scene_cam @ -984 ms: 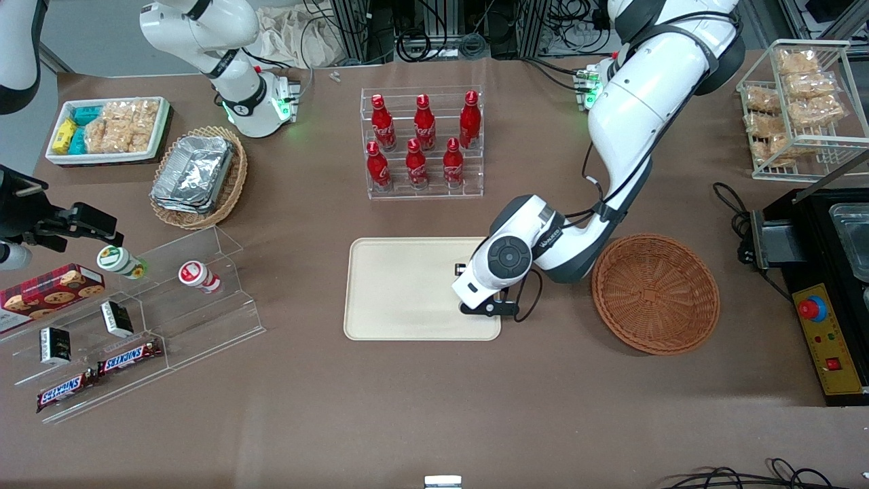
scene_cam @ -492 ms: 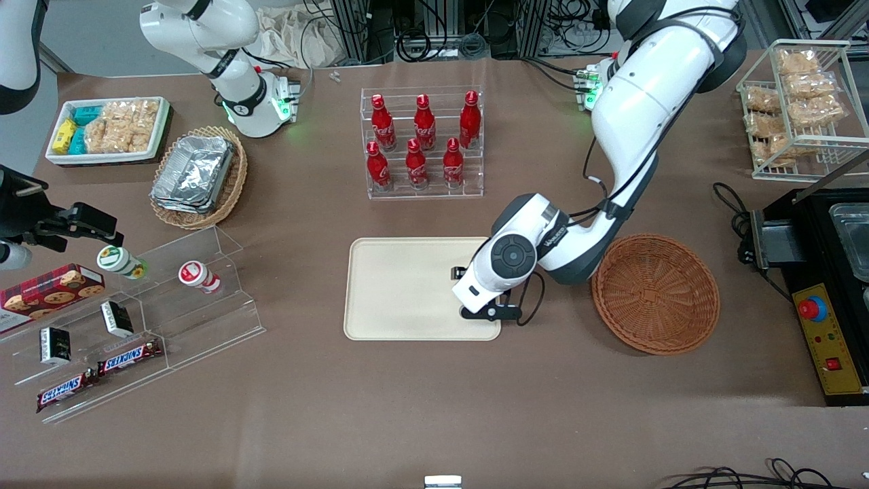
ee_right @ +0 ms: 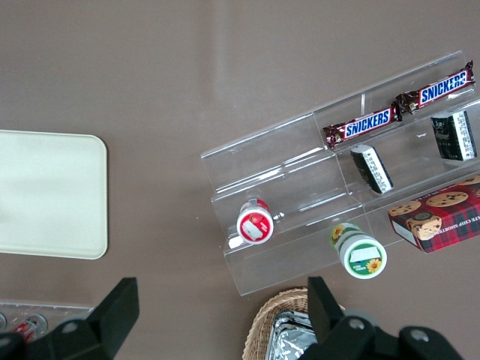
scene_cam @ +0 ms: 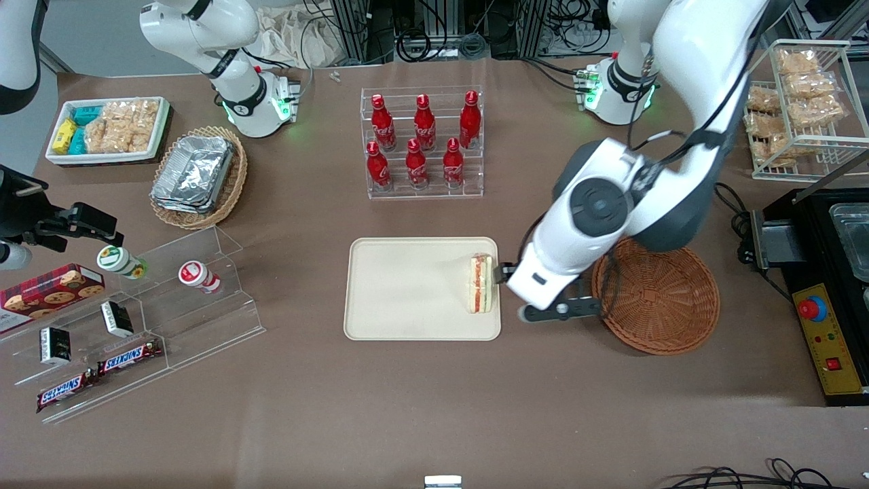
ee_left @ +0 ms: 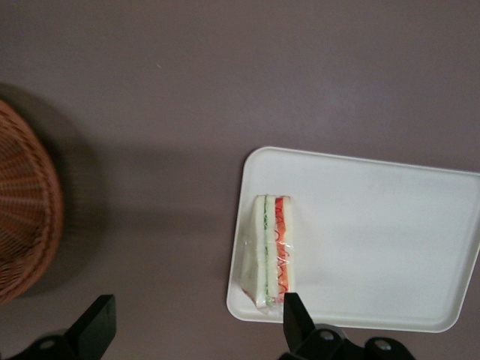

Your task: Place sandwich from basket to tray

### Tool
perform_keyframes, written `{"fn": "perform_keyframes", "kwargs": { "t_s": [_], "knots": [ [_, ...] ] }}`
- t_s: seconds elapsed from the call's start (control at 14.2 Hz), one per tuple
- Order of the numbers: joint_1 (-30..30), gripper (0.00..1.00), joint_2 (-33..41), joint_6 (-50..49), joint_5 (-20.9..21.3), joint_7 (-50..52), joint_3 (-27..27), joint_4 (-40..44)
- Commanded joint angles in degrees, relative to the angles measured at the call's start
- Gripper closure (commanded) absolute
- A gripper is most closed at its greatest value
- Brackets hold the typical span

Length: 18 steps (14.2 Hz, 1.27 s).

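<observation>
While raised above tray (scene_cam: 407, 285) edge | end effector (ee_left: 196, 330) wide open, empty | sandwich (scene_cam: 481, 283) on tray

The word SNICKERS was readable on two bars (ee_right: 395, 106) lying on the clear stepped rack (ee_right: 300, 187), and the same two bars (scene_cam: 98, 372) showed it in the front view. The red bottles (scene_cam: 421, 142) in their clear stand carried white script, but it could not be read. The red plaid cookie box (ee_right: 439, 217) had a line of small white letters on its edge, too small to read. The gripper (ee_left: 199, 330) hung open above the table just beside the tray (ee_left: 390, 247) and bore no text.
</observation>
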State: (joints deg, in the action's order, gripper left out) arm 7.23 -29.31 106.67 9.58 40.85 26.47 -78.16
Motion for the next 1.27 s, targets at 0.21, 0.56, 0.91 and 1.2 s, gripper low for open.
{"fn": "perform_keyframes", "kwargs": {
  "t_s": [0.21,0.56,0.91,1.2],
  "knots": [
    [-7.22,0.00,8.11,-8.83,0.27,-3.21,-0.28,-1.91],
    [-3.98,0.00,17.68,-12.45,-8.70,-21.12,-15.12,-6.28],
    [-3.89,0.00,26.92,-11.22,-8.97,-36.33,-22.24,-16.13],
    [-4.32,0.00,28.34,-11.66,-9.14,-49.36,-28.49,-17.29]
  ]
}}
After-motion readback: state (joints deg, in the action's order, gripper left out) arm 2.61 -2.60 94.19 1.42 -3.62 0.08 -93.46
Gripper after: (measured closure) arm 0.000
